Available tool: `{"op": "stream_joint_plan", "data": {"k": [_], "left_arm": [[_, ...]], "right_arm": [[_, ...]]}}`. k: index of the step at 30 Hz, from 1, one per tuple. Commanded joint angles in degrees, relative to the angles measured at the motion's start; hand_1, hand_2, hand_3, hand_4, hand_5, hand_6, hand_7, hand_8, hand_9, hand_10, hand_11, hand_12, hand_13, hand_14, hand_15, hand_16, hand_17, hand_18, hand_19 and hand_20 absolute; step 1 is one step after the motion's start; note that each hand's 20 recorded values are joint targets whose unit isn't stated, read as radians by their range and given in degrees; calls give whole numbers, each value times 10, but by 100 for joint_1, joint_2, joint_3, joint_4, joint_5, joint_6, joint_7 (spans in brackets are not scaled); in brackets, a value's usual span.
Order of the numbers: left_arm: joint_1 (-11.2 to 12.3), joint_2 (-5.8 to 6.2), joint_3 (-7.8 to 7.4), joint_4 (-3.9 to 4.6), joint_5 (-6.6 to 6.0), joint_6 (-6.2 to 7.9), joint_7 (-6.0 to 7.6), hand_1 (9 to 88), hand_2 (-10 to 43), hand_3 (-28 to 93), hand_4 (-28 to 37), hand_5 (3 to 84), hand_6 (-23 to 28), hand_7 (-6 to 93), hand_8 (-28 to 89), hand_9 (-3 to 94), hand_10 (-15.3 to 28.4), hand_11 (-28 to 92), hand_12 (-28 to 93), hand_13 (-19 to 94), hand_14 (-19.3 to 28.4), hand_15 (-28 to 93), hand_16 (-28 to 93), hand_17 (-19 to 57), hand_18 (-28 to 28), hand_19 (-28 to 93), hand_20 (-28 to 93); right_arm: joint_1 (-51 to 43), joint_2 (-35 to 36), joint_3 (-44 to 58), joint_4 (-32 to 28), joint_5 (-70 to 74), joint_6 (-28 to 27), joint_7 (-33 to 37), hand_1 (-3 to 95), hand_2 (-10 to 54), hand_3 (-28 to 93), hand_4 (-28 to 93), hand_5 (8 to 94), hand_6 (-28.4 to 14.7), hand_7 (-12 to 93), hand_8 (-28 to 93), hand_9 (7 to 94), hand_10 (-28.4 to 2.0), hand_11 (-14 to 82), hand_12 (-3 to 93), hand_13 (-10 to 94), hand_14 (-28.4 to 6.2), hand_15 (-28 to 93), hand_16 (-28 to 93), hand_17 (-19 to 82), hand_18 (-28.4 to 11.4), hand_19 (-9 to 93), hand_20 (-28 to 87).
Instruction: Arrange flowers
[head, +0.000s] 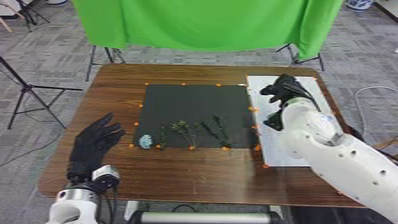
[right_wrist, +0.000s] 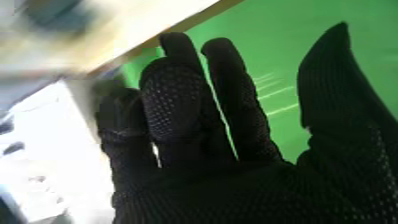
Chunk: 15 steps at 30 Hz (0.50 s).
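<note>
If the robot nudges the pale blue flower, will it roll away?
Probably not far: the pale blue flower has a lumpy outline and lies on the flat dark mat. Being small, it looks light, and its ruffled clump might squash if pinched hard.

There are 2 robot hands (head: 92, 140), 1 pale bloom (head: 146, 141), 1 mat (head: 191, 105), 1 board (head: 282, 156) and 1 table (head: 178, 172).

Dark mat (head: 195, 102), white panel (head: 275, 153) on table (head: 160, 175)

White rounded arm shells, black fabric gloves, dark cables
</note>
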Motion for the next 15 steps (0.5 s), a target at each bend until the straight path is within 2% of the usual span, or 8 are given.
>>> {"op": "stream_joint_plan", "data": {"k": [1,7,13,15], "left_arm": [[197,-33,-97,-67,54,73,24,236,48,827,-223,390,94,173,-111,362,191,303,105,280,259,525,-84,-84,243,610,40],[325,-127,-201,-96,95,70,-37,234,47,827,-224,390,94,172,-111,360,191,301,106,278,260,527,-86,-88,239,602,47],[344,-118,-207,-106,89,94,9,232,46,830,-224,391,95,173,-111,360,191,304,108,276,262,540,-86,-93,236,599,62],[316,-134,-223,-103,113,63,-32,231,46,832,-225,390,95,175,-111,359,191,306,107,274,262,543,-88,-95,234,598,68]], "right_arm": [[25,376,127,269,-178,-314,474,259,-24,890,-267,551,-96,196,-139,554,-222,239,127,679,-119,852,84,421,-222,932,603],[-436,414,511,188,-289,-739,637,274,-39,886,-265,552,-108,182,-132,543,-244,207,126,682,-125,860,75,425,-229,932,606],[-632,371,679,153,-338,-1111,802,291,-47,880,-263,561,-120,164,-122,545,-261,193,127,683,-132,870,63,429,-238,932,609],[-693,381,693,133,-277,-1101,848,300,-50,876,-263,565,-122,158,-118,551,-265,192,128,688,-137,876,61,432,-244,932,612]]}}
